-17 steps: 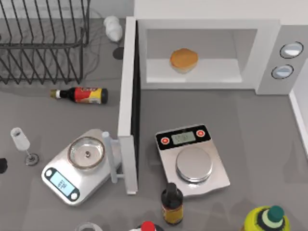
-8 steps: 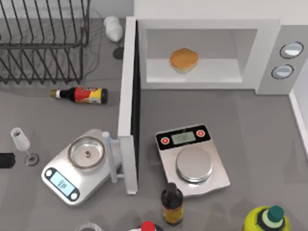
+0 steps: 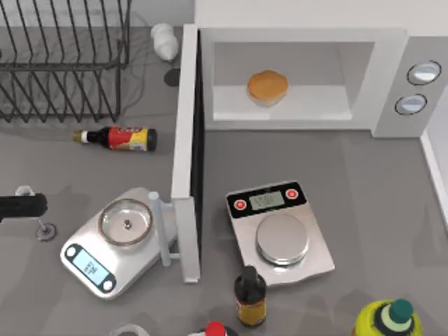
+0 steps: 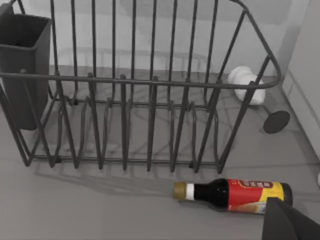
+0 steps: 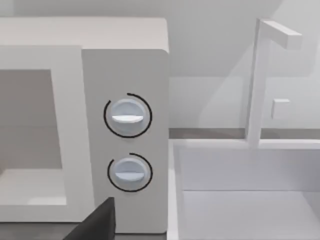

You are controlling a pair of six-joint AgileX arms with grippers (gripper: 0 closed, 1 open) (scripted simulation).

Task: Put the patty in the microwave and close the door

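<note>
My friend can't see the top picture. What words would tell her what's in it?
A patty sits inside a white microwave whose door stands wide open. Two kitchen scales sit in front, and the left arm's dark tool reaches in at the left edge.

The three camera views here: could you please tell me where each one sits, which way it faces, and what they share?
Top view: above the table, looking down on the microwave, its open door and the patty inside; the left arm enters at the left edge.
Left wrist view: low, facing the dish rack and a lying sauce bottle; a dark gripper part shows at a corner.
Right wrist view: facing the microwave's knobs; a dark gripper part shows at the edge.
Shared: rack and bottle in top and left wrist views; microwave in top and right wrist views.
</note>
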